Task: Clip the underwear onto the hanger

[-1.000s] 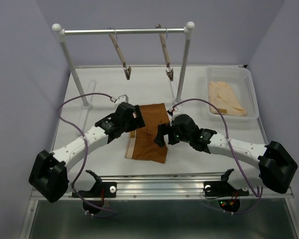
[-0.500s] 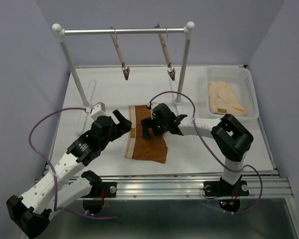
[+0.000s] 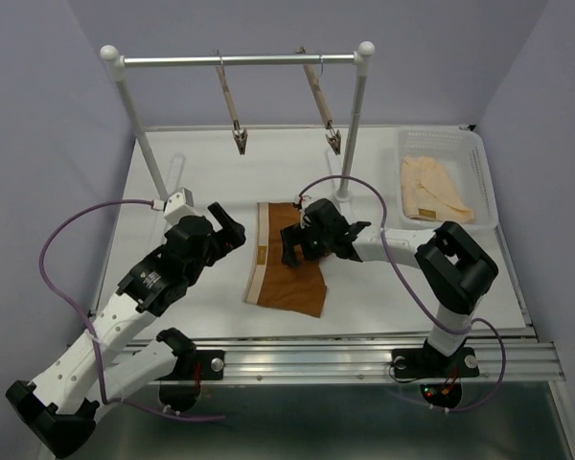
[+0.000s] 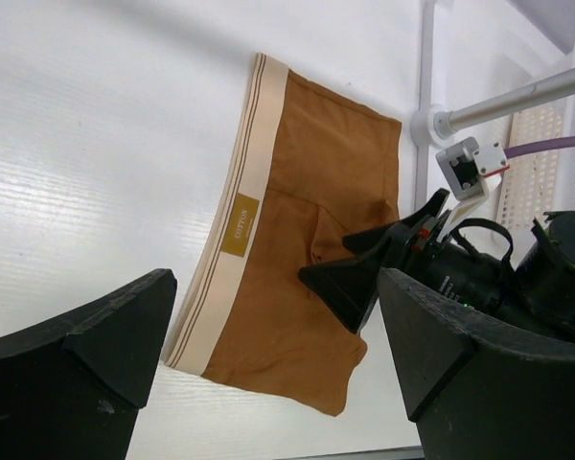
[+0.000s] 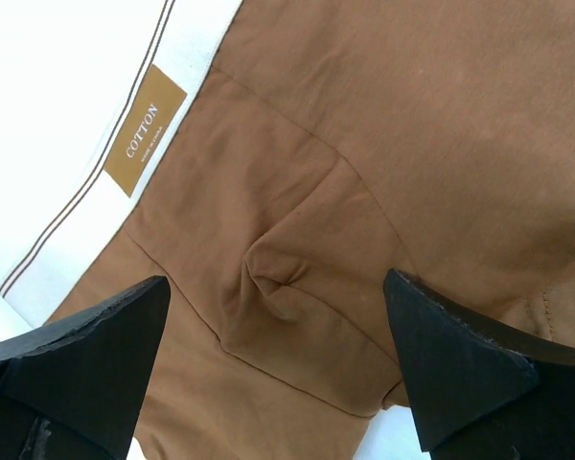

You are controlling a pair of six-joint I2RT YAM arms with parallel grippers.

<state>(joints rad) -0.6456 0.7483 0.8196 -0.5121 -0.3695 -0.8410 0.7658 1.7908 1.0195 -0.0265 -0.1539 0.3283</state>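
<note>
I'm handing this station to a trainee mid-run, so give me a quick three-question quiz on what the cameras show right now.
1. True or false: the underwear is already clipped up.
2. How many hangers hang on the rail? A. one B. two C. three
3. Fill in: the ___ gripper's open jaws sit directly over the brown fabric.

Key
1. False: it lies loose and flat, with no clip on it.
2. B.
3. The right gripper.
</note>
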